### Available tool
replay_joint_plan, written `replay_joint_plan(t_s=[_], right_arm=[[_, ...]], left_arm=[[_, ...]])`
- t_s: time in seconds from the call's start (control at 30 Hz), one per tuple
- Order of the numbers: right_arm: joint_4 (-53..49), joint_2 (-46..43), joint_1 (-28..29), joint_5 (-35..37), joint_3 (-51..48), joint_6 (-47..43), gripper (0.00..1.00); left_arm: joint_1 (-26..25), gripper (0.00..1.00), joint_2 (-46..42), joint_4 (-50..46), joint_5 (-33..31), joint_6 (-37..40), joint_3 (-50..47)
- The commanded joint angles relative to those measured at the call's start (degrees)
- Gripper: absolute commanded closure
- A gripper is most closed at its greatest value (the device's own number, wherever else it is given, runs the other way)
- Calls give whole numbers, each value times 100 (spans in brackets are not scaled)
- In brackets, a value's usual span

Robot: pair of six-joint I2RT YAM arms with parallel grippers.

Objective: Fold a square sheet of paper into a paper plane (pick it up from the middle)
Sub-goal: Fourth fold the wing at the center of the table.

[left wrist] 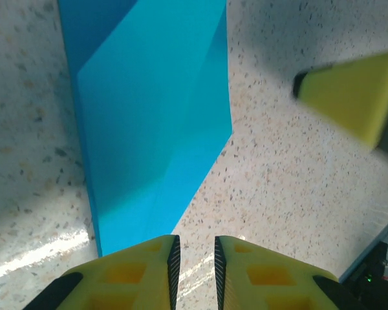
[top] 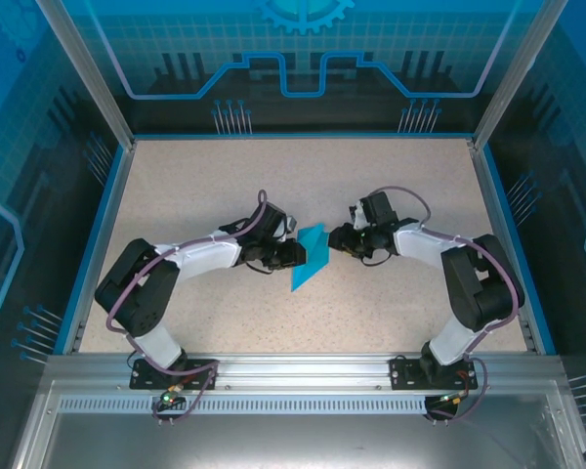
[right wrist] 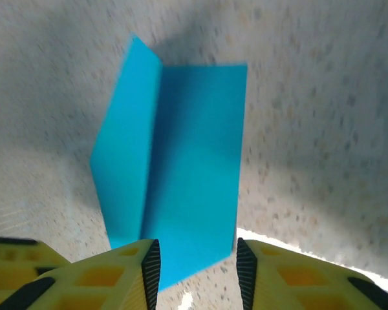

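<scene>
Flanking the folded paper (top: 311, 256) with both my tools, mid-counter (top: 176, 186).
My left tool (left wrist: 194, 248) stands narrowly parted and grips nothing; my right tool (right wrist: 197, 255) stands wider, also empty. The paper, blue and creased, lies on the counter between them, its near edge just ahead of each tool's fingertips.

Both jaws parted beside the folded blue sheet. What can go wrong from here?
1. The square sheet of paper lies unclamped, one flap raised: the crease may spring open.
2. Its edge sits by the right gripper fingers; a move could drag it.
3. The left gripper faces it closely: collision risk.
</scene>
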Motion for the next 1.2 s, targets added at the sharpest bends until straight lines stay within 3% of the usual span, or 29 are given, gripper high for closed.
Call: replay_joint_plan(t_s=[0.0,0.5,1.17], right_arm=[[237,-53,209,-75,-188,345,59],[390,289,392,19,-285,627,60],[991,520,413,-365,-332,929,61]], left_arm=[[-28,75,126,-452,-252,281,202],[-31,77,736,-619,-482,457,581],[-33,77,1096,-618,-339,499,692]])
